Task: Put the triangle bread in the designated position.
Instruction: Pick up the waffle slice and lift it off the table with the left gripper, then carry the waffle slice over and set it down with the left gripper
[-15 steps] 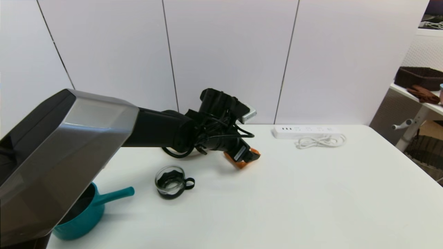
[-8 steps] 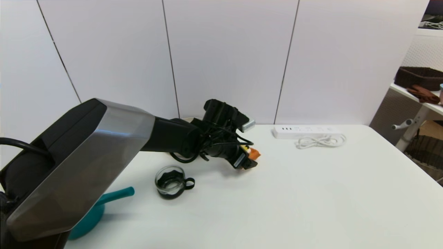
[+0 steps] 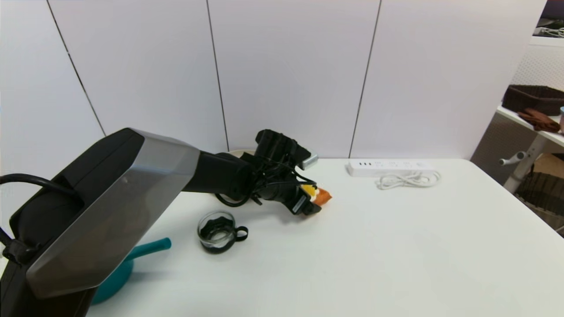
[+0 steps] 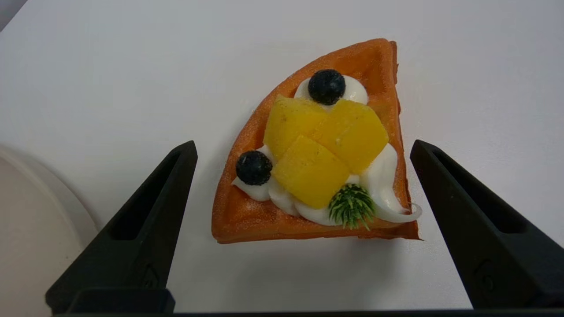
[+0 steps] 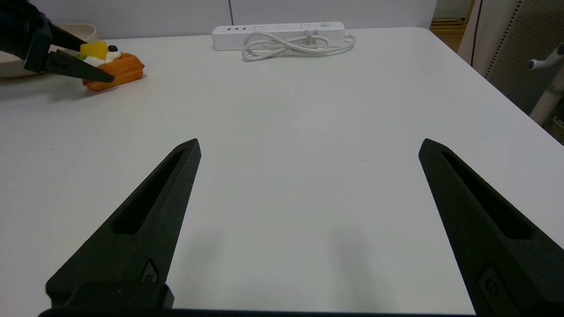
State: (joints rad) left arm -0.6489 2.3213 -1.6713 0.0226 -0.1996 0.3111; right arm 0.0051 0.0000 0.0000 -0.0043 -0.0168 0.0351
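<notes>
The triangle bread (image 4: 317, 149) is an orange-brown waffle wedge with cream, yellow fruit, black berries and a green bit. It lies flat on the white table (image 3: 374, 246), a little right of the middle toward the back (image 3: 321, 196). My left gripper (image 4: 304, 146) hangs just above it, open, with one finger on each side and neither touching it. The right wrist view shows the bread (image 5: 115, 66) from afar, with a left finger (image 5: 81, 71) in front of it. My right gripper (image 5: 309, 143) is open and empty over the near table, outside the head view.
A beige plate (image 4: 35, 229) sits beside the bread, toward the back wall (image 3: 240, 152). A glass cup (image 3: 217, 231) and a teal pot (image 3: 132, 259) stand at the front left. A white power strip (image 3: 390, 167) with coiled cable lies at the back right.
My left gripper has moved down and slightly to the left, uncovering the bread's toppings. The bread has stayed in place on the table.
</notes>
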